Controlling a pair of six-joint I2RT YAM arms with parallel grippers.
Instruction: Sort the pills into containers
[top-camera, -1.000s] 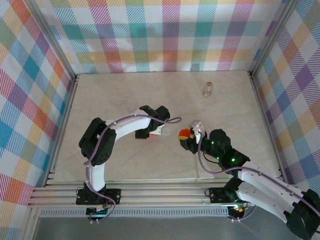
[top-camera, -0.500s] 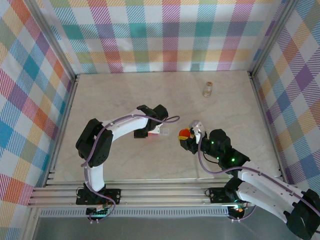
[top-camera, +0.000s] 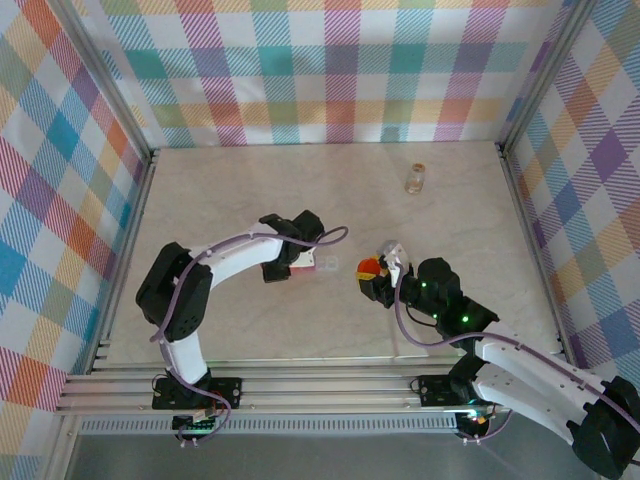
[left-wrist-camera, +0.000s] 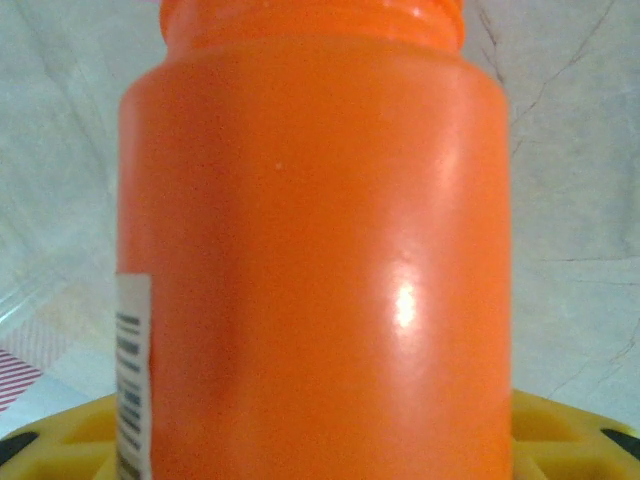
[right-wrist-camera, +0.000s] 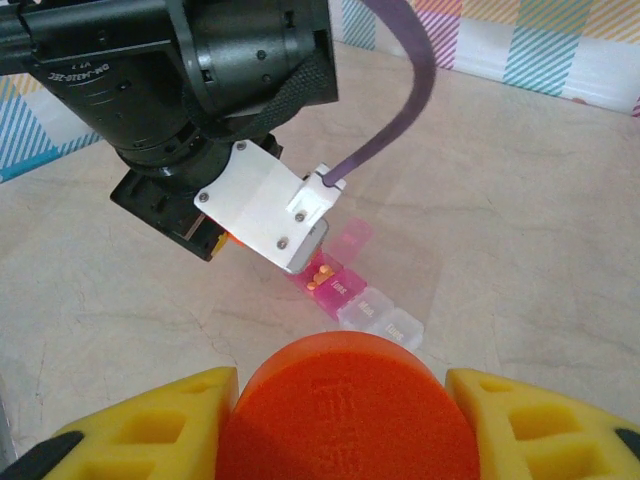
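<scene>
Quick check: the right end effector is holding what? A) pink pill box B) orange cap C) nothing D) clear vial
B: in the right wrist view the round orange cap sits clamped in the right end effector, a yellow finger on each side.

The pale marbled table (top-camera: 230, 190) bears a pink pill box (right-wrist-camera: 362, 300) near its middle. A small vial (top-camera: 416, 178) stands far right.

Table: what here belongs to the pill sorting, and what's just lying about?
Job: orange bottle, orange cap, pink pill box, orange pills inside it.
Lying about: small clear vial, far right of the table.
</scene>
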